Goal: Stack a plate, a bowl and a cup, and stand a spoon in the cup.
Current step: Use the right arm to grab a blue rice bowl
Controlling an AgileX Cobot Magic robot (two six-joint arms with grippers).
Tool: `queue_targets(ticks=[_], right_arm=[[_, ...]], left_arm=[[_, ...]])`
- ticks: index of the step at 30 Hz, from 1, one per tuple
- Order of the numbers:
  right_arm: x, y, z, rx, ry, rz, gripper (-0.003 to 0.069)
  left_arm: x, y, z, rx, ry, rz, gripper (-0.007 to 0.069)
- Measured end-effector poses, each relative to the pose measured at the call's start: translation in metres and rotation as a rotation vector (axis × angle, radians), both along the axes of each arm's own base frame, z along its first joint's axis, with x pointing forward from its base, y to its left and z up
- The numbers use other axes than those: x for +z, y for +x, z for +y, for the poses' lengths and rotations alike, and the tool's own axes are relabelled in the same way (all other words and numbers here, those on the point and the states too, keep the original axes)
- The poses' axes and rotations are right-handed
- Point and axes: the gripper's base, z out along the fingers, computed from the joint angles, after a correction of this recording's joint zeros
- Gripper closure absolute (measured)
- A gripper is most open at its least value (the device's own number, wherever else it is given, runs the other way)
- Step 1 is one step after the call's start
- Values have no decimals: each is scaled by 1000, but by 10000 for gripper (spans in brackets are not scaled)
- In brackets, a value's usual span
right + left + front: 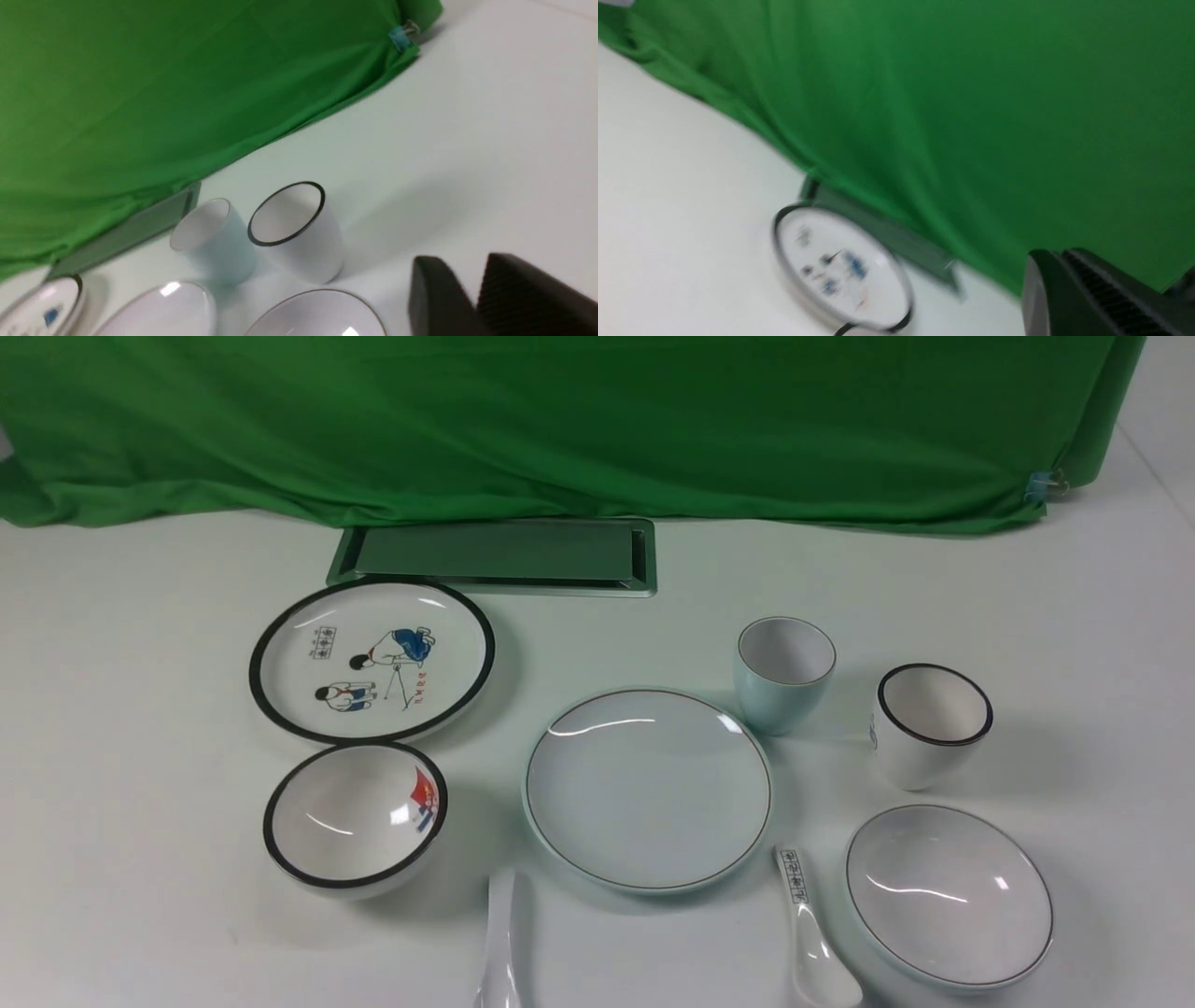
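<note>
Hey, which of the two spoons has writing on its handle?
The right-hand spoon, between the pale blue plate and the thin-rimmed bowl: black characters mark its handle. The plain spoon, left of the plate, has none.

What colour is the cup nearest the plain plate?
The cup is pale blue, white inside; clearest in front view.

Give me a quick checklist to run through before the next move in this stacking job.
1. Plate bare, free as base: ok.
2. Bowl upright, empty: ok.
3. Cup upright, empty: ok.
4. Plain spoon fully visible: not ok, cut by the front view's bottom edge.
5. Lettered spoon apart from bowl: cannot tell, very close.
6. Right claw open, empty: ok.
</note>
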Motion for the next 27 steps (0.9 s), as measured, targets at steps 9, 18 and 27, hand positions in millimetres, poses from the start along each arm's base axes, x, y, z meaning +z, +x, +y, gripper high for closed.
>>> queue_targets(ticks=[9,18,27], right_arm=[[67,46,10,185,-400,165,648],[82,112,24,480,-599,713,646],[33,175,40,582,-582,974,426]], left_arm=[[38,63,-6,-284,569,563,653],[53,124,-30,-632,722,828,653],[50,159,-108,-942,905,758,653]])
